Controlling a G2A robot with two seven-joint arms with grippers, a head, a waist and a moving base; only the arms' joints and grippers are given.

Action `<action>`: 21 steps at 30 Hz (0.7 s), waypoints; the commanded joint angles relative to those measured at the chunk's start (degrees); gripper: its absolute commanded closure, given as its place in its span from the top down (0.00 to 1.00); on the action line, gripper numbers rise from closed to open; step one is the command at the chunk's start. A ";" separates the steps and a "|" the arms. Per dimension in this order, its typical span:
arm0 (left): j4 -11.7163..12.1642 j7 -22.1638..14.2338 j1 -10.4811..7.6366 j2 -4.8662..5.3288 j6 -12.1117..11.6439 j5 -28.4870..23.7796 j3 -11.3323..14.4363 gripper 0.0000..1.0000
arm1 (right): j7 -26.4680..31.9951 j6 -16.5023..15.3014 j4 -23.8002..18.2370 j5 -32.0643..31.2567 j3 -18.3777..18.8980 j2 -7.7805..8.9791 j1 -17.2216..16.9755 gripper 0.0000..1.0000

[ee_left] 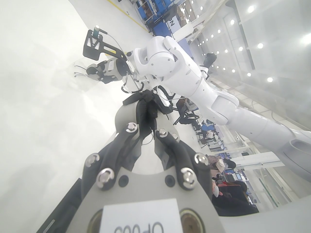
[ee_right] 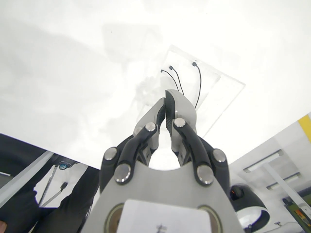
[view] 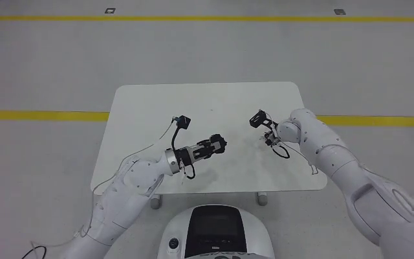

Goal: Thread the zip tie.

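Right pincer (ee_right: 165, 100) closed beside zip ties (ee_right: 200, 81)

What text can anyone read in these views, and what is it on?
No text reads whole.
White label at the base of the left gripper: upside down, cut by the frame edge, not readable.
Second white label at the base of the right gripper: a faint mark, cut off, not readable.
Sign in the room behind: partly hidden, too small to read.
Top view: lettering on the robot's white body, upside down, cut by the frame edge.
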 commanded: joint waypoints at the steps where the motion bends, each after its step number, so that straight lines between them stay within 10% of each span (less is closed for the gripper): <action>1: 0.00 0.00 0.00 0.00 0.00 0.00 0.00 0.00 | 0.25 0.00 -0.07 0.97 -1.17 0.14 0.42 0.00; 15: 0.00 0.00 0.00 0.00 0.00 0.00 0.00 0.00 | -1.81 0.00 -2.56 7.66 -11.02 2.66 3.71 0.00; 18: 0.00 0.00 0.00 0.00 0.00 0.00 0.00 0.00 | -4.48 0.00 -1.55 7.83 -11.72 3.20 4.13 0.30; 21: 0.00 0.00 0.00 0.00 0.00 0.00 0.00 0.00 | -5.92 0.00 -0.96 7.66 -12.42 3.39 4.32 0.30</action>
